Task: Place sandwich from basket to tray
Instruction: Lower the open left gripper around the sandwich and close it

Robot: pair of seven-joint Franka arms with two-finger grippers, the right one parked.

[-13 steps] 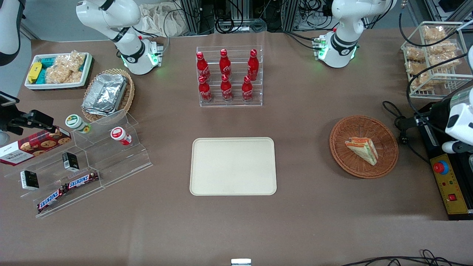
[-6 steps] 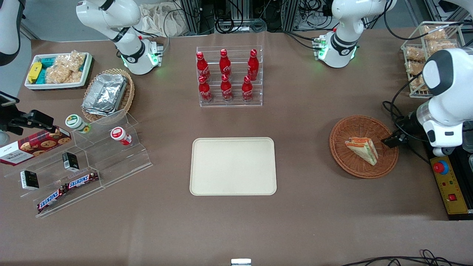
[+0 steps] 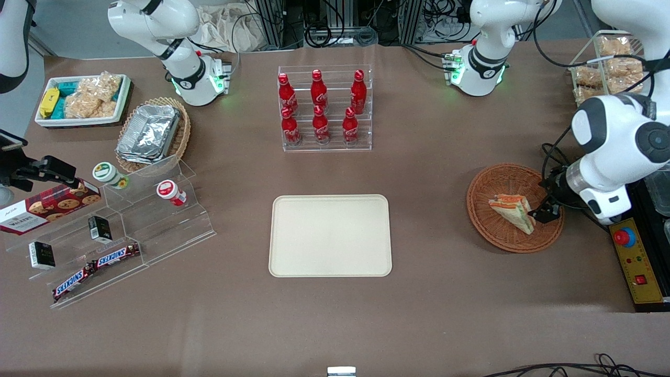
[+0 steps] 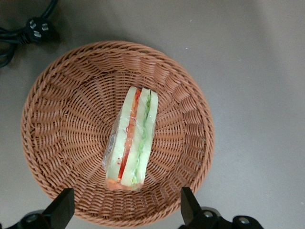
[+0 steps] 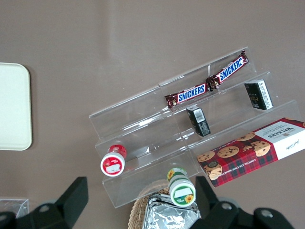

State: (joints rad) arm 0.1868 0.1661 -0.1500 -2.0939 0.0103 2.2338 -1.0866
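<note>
The sandwich (image 3: 513, 212) (image 4: 132, 138), a wrapped wedge of pale bread with orange-red and green layers, lies in the round reddish-brown wicker basket (image 3: 502, 178) (image 4: 62, 109) toward the working arm's end of the table. My left gripper (image 3: 544, 201) (image 4: 125, 210) hangs open above the basket's rim, just beside the sandwich's wide end, with nothing between its black fingers (image 4: 188, 205). The cream-beige tray (image 3: 330, 235) (image 5: 14, 105) lies bare at the table's middle, well apart from the basket.
A clear rack of red cola bottles (image 3: 325, 107) stands farther from the front camera than the tray. A control box with a red stop button (image 3: 636, 262) and black cables (image 3: 557, 157) (image 4: 28, 31) lie beside the basket. A white wire rack of snacks (image 3: 607, 68) stands near the table corner.
The left arm has swung in from the table's end, and its open gripper has travelled over the basket rim up to the sandwich. Sandwich, basket and tray have not moved.
</note>
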